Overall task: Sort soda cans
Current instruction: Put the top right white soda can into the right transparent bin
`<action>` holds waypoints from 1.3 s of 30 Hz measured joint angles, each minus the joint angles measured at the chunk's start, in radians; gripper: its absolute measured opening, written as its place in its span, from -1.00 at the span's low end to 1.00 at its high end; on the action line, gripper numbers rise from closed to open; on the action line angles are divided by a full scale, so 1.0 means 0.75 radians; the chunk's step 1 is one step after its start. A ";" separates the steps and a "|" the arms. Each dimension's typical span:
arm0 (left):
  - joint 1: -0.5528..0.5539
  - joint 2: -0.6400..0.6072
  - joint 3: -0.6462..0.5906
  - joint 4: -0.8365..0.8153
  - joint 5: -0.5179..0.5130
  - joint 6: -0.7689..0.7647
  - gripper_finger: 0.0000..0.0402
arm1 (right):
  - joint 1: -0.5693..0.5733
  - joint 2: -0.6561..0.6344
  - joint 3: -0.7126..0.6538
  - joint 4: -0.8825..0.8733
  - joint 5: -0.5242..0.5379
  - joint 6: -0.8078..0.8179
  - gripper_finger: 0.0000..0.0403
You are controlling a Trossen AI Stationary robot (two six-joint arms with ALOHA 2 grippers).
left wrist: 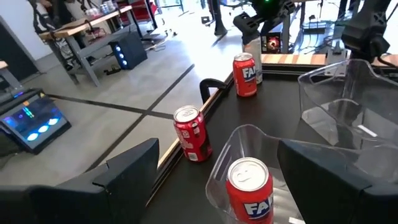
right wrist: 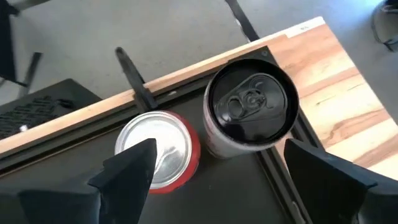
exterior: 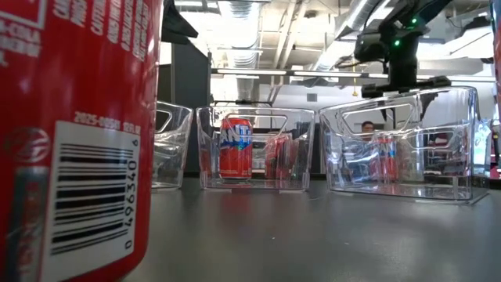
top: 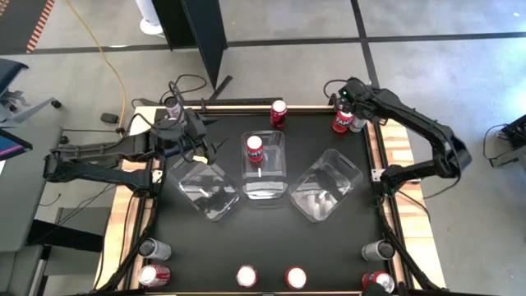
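Three clear plastic bins (top: 265, 182) stand in a row across the middle of the black table (top: 271, 238), and the middle one already holds a red soda can with a silver top (top: 255, 148). More cans line the near edge (top: 246, 276), and another red one (top: 279, 113) stands at the far edge.

At the far right corner the right gripper (right wrist: 217, 171) hangs directly over a pair standing side by side and touching: a red can with a bright silver lid (right wrist: 155, 149) and a pale can with a dark lid (right wrist: 249, 109). Its fingers are spread wide, holding nothing, one over the red can's lid, the other beyond the pale can's outer side. The left gripper (left wrist: 214, 177) hovers over the left bin, fingers also well apart and empty.

I'd guess these cans are rigid if full, thin-walled and easily dented if empty, with smooth, slippery sides. Best taken across the cylinder body just below the rim, squeezing gently. With the two touching, the jaws need to straddle one can alone or the neighbour may topple.
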 joint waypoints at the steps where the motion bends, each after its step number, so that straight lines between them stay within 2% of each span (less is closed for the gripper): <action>1: 0.008 0.000 0.000 0.000 0.012 0.006 0.59 | 0.000 0.011 0.000 0.004 0.001 0.009 0.83; 8: 0.081 0.000 0.000 -0.037 0.164 0.036 0.59 | 0.000 0.039 0.000 -0.027 0.031 0.114 0.83; 16: 0.138 0.000 -0.018 -0.037 0.273 0.043 0.59 | -0.028 0.039 0.000 -0.062 0.060 0.187 0.83; 25: 0.165 0.002 -0.023 -0.032 0.344 0.054 0.59 | -0.030 0.039 0.000 -0.061 0.086 0.250 0.83; 39: 0.165 0.002 -0.023 -0.042 0.343 0.054 0.59 | -0.035 0.079 -0.002 -0.036 0.093 0.287 0.83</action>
